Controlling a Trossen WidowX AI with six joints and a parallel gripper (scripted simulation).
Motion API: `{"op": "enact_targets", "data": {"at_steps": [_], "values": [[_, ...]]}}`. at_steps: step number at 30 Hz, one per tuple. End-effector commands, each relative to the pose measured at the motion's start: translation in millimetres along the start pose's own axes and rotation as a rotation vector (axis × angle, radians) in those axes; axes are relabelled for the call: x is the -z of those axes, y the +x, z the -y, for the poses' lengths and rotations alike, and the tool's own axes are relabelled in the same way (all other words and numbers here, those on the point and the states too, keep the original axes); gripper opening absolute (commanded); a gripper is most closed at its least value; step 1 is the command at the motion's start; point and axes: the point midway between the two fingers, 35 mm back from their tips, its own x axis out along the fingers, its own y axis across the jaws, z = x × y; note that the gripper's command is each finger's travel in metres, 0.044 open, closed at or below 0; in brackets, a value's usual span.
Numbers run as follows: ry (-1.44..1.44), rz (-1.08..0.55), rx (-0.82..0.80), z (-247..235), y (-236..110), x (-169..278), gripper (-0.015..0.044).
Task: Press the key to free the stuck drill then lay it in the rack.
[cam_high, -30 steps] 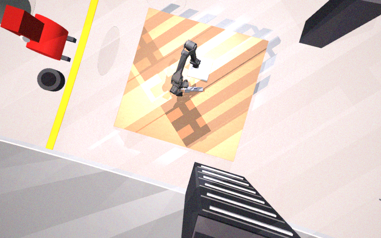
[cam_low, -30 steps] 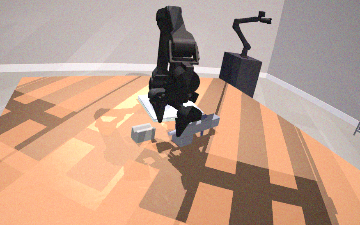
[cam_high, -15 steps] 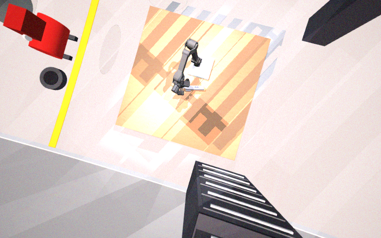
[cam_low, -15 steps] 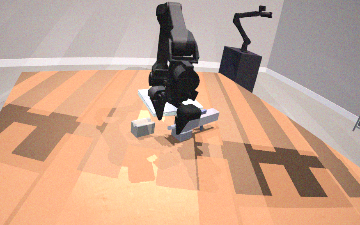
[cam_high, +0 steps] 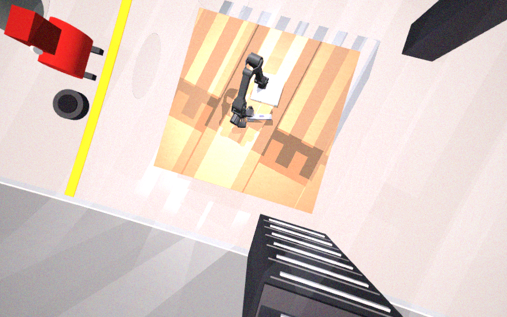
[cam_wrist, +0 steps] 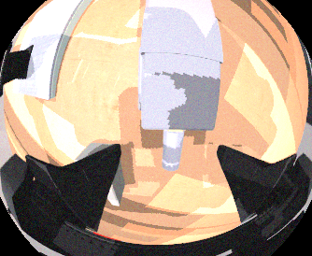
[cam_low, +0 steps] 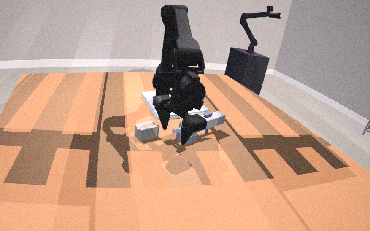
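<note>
pale room w/ grey walls; orange-brown table point(cam_high: 215, 167) point(cam_low: 151, 209) point(cam_wrist: 93, 65), striped w/ light & shadow. from the l. in the exterior view: the small grey-green block, prob. the rack point(cam_low: 147, 132) point(cam_wrist: 117, 187), stands apart from the drill, a notch along its top; hidden in the top view.

next, the fingers point(cam_high: 241, 124) point(cam_low: 193, 124), wide apart w/ nothing between them in grip, pointing down, one either side of the nose end in the wrist view.

then the drill point(cam_low: 174, 131) point(cam_wrist: 172, 154): short smooth silvery-lilac round pin, poking out of the nose of the housing. prob. light & stiff, metal-like, maybe slippery. best hold: square across the exposed stub, close to the housing, & pull straight along its axis; a skewed pull could bind it.

r. of that, the housing point(cam_high: 267, 117) point(cam_low: 216, 119) point(cam_wrist: 179, 93), long, boxy, pale lilac-grey, on a foot & thin leg. key point(cam_high: 261, 116) point(cam_low: 208, 114) on top, small dark-blue block, wants a press not a grip; can't tell if it's down.
</note>
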Motion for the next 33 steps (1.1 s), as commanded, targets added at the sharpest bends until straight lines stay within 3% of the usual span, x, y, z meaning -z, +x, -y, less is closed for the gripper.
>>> {"op": "enact_targets", "data": {"at_steps": [1, 10, 25, 33], "values": [[0.004, 0.005, -0.004, -1.8, 7.0, -3.1, 0.0440], [0.004, 0.005, -0.004, -2.6, 17.0, -6.4, 0.0440], [-0.001, 0.002, -0.002, -1.3, 14.3, -4.8, 0.0046], [0.000, 0.002, -0.003, -1.5, 14.4, -4.1, 0.0000]]}}
